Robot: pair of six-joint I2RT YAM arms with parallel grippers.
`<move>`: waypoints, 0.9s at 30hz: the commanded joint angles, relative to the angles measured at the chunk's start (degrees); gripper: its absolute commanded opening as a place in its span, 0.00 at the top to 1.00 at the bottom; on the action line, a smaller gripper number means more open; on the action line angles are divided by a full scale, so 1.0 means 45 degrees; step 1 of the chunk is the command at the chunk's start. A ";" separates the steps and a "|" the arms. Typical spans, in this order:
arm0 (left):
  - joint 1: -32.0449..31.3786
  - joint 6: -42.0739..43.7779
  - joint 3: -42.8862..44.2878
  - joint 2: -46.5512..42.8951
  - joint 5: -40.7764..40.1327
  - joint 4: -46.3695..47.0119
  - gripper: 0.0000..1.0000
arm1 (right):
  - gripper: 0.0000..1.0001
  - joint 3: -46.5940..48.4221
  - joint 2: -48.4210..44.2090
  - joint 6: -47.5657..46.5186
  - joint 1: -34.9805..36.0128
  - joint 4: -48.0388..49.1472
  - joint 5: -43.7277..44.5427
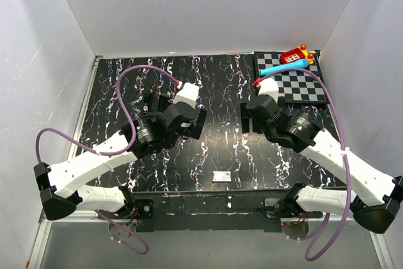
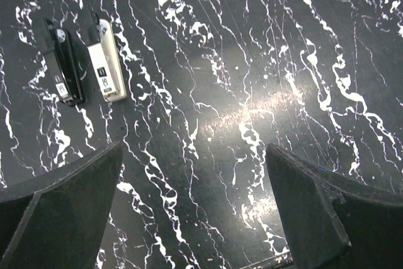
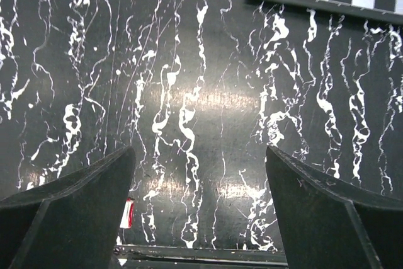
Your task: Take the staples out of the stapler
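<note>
**Item: small black and cream stapler** (image 2: 106, 61). It lies flat on the worktop, in the upper left of the left wrist view. It shows as two separate slim objects side by side, close but not touching along their length.
- The right one is pale, cream and smooth, with a darker grey cap at its upper end and a small dark label patch.
- The left one is near-black and glossy, with a small white label towards its lower end.
- Both long axes run roughly top to bottom in that view, with the upper ends leaning slightly left.
- In the overhead view the stapler is hard to pick out against the dark surface. It is probably the small dark shape just left of the left wrist.

**Left claw** (image 2: 193, 155). Matt black wedge-shaped fingers, spread fully wide and gripping nothing. It hangs above bare worktop, with the stapler well apart from it, beyond the left finger.

**Right claw** (image 3: 199, 155). Same build, also spread wide and empty, over bare surface.

**Worktop** (image 1: 220, 143). A black slab with white marble-like veining, glossy enough to show light glare.

**Other items:**
- Flat black-and-white chequered board (image 1: 302, 86), at the far right corner.
- Red plastic toy (image 1: 296, 55), on the board's far edge.
- Turquoise rod-shaped piece (image 1: 286, 66), on the board just beside the red toy.
- Small red-and-white flat box (image 1: 221, 176), near the front edge between the two arms.
</note>
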 commanded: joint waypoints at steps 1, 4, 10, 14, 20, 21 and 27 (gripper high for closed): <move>0.0048 0.0888 0.0770 -0.0697 -0.0773 0.0555 0.02 | 0.08 0.1395 0.0114 -0.0166 -0.0045 -0.0536 0.1226; 0.0048 0.0985 0.0771 -0.1125 -0.0909 0.0944 0.02 | 0.08 0.1884 0.0310 0.0088 -0.0065 -0.0927 0.1968; 0.0048 0.1766 0.0439 -0.2025 -0.1358 0.1961 0.02 | 0.07 0.2003 0.0174 -0.0008 -0.0065 -0.0753 0.2419; 0.0048 0.2059 0.0614 -0.2084 -0.1593 0.1903 0.02 | 0.07 0.1788 -0.0138 -0.0281 -0.0045 -0.0147 0.2498; 0.0048 0.2177 0.0556 -0.1967 -0.1808 0.2000 0.02 | 0.07 0.1885 -0.0315 -0.0672 -0.0065 0.0322 0.2791; 0.0048 0.2177 0.0556 -0.1948 -0.1809 0.2039 0.02 | 0.07 0.1924 -0.0315 -0.0730 -0.0065 0.0323 0.2810; 0.0048 0.2196 0.0478 -0.1889 -0.1809 0.2156 0.02 | 0.07 0.1963 -0.0334 -0.0790 -0.0065 0.0420 0.2986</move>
